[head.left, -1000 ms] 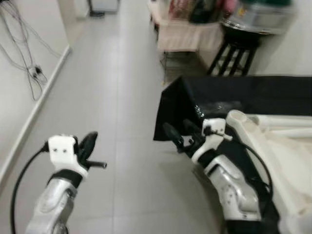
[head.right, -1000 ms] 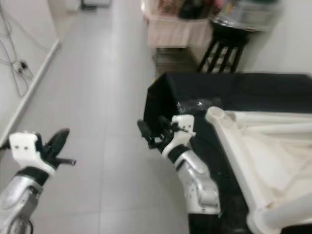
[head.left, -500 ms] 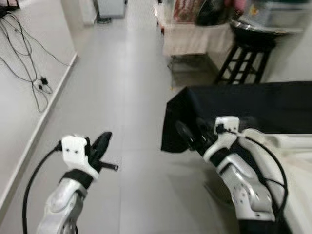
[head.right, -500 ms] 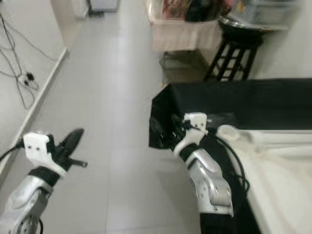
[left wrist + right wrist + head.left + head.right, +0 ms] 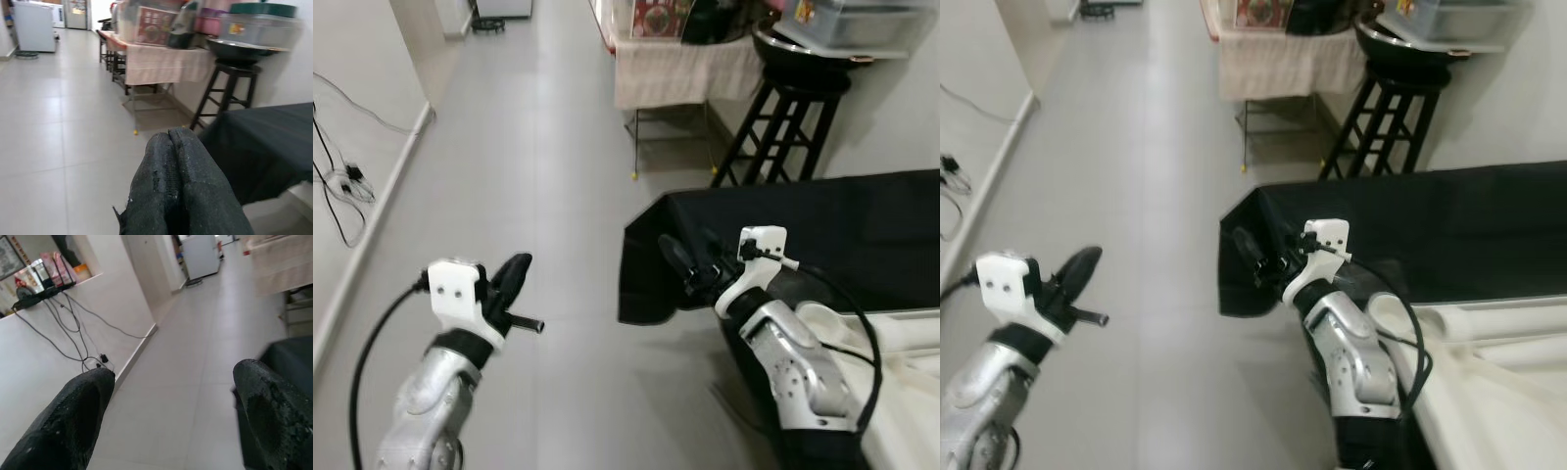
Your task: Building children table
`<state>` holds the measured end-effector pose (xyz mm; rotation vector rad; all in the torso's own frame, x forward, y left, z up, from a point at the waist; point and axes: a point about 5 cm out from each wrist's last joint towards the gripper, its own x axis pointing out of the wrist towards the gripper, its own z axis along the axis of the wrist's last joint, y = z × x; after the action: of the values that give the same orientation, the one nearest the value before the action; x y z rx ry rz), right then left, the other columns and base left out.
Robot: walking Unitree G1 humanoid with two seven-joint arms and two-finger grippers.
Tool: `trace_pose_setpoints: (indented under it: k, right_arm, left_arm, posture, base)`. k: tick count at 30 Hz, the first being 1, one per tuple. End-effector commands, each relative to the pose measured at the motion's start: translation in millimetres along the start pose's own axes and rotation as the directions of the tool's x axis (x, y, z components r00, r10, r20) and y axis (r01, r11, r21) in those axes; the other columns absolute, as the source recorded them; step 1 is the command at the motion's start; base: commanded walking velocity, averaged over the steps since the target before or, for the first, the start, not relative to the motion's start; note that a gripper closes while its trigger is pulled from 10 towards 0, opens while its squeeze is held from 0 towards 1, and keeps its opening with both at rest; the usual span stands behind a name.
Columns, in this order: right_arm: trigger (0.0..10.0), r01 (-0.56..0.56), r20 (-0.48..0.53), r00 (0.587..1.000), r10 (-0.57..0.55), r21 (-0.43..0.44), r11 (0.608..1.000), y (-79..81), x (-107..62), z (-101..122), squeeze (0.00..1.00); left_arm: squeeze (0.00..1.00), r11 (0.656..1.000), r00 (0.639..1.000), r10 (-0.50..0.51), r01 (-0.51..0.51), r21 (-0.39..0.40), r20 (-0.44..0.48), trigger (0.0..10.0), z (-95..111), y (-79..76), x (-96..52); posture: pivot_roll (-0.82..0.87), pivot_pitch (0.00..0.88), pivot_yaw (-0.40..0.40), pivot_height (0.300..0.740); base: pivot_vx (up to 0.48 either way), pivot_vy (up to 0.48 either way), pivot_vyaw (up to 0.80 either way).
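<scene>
Two views: right gripper (image 5: 171, 416) agape, left gripper (image 5: 181, 191) closed.

cream plastic children's table part (image 5: 901, 392): cut off by the lower right edge of the head views; the right silver arm (image 5: 793, 367) covers its near end, so its full shape cannot be told.
black cloth over a low surface (image 5: 862, 230): runs off the right edge; what lies under it is hidden.
black wooden stool (image 5: 773, 132): its feet are hidden behind the black cloth.
grey lidded plastic container (image 5: 862, 20): cut by the top edge; the small label on it is too small to read.
cloth-covered side table (image 5: 680, 69): things on it are cropped at the top and cannot be identified.
wall cables (image 5: 342, 181): run out at the left edge.
</scene>
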<state>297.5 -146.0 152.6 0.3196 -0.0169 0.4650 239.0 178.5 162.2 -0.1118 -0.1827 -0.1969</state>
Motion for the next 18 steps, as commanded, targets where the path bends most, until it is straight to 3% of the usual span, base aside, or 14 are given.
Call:
trace_pose_setpoints:
  k: [1, 5, 18]
  right_arm:
    - [10.0, -0.006, -0.014, 1.0, 0.006, 0.012, 1.0, 2.6, 1.5, -2.7, 0.0]
    - [10.0, -0.005, -0.021, 1.0, 0.005, 0.01, 1.0, 2.2, 1.8, -3.7, 0.0]
    - [10.0, -0.007, -0.025, 1.0, 0.008, 0.008, 1.0, 2.5, 2.1, -5.0, 0.0]
  left_arm:
    - [0.0, 1.0, 1.0, 0.01, -0.01, 0.005, -0.016, 10.0, -2.1, 3.6, -2.0]
    - [0.0, 1.0, 1.0, 0.015, -0.014, -0.013, 0.001, 10.0, -0.4, 3.4, -2.3]
    - [0.0, 1.0, 1.0, 0.01, -0.01, -0.023, 0.006, 10.0, -0.1, 3.4, -2.5]
  posture:
    - [0.05, 0.105, -0.047, 0.74]
    - [0.05, 0.106, -0.047, 0.74]
    - [0.04, 0.102, -0.047, 0.74]
  base:
    - [0.364, 0.0, 0.0]
    - [0.304, 0.0, -0.6]
    - [0.0, 0.0, -0.8]
